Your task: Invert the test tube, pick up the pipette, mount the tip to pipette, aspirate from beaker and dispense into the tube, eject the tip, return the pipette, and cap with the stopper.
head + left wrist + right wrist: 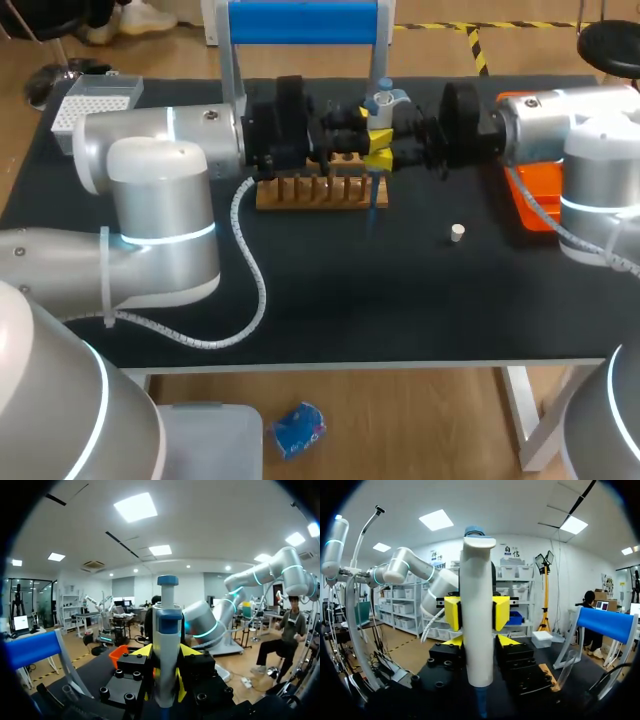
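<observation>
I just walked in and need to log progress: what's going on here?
Both arms meet above the rack. The left gripper and right gripper both seem shut on the upright pipette, like a handover. The stopper lies loose on the table, so capping isn't done.

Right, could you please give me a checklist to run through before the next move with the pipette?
1. Left gripper shut on pipette: ok.
2. Right gripper hold on pipette: cannot tell.
3. Tip mounted on pipette's lower end: ok.
4. Tip lined up with an opening in the rack: cannot tell.
5. Stopper lying free, apart from rack: ok.
</observation>
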`<state>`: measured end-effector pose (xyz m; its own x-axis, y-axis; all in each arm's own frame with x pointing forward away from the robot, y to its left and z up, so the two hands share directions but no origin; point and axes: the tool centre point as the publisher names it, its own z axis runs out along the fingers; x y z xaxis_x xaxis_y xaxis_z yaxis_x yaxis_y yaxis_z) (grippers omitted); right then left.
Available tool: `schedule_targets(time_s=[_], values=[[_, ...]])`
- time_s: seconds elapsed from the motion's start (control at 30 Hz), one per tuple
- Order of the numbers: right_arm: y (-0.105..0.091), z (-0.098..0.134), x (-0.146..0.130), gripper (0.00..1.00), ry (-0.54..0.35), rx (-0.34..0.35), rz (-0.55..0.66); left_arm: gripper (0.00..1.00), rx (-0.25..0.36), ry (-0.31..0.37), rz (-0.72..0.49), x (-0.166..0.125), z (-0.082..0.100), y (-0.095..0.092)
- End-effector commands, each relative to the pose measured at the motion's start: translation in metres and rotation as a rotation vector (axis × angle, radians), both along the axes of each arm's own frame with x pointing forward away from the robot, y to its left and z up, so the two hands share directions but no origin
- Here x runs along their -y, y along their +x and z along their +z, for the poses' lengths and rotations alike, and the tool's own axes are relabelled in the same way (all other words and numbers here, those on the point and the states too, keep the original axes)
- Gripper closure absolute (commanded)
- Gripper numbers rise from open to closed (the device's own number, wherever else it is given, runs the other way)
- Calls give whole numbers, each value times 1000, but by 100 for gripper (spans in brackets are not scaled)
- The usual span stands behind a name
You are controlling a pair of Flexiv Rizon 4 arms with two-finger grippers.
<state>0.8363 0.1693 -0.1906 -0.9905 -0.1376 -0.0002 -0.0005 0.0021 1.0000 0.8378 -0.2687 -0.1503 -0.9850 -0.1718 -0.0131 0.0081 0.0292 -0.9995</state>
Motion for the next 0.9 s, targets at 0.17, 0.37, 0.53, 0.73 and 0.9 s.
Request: schedule_targets(time_s=[0.17,0.37,0.53,0.73,0.9], values=[[3,-1,1,100,-1,-3,-1,100,-8,-3,4,2,-3,-4],[4,-2,1,100,-3,-5,0,86,-10,-12,7,3,-5,-5],[6,-2,4,100,6,-5,-11,0,7,-62,31,-3,2,-3],[7,-4,14,100,15,-9,-26,0,6,-132,89,-24,10,4],[8,1,33,100,14,4,-55,0,-52,-214,137,-37,10,11]])
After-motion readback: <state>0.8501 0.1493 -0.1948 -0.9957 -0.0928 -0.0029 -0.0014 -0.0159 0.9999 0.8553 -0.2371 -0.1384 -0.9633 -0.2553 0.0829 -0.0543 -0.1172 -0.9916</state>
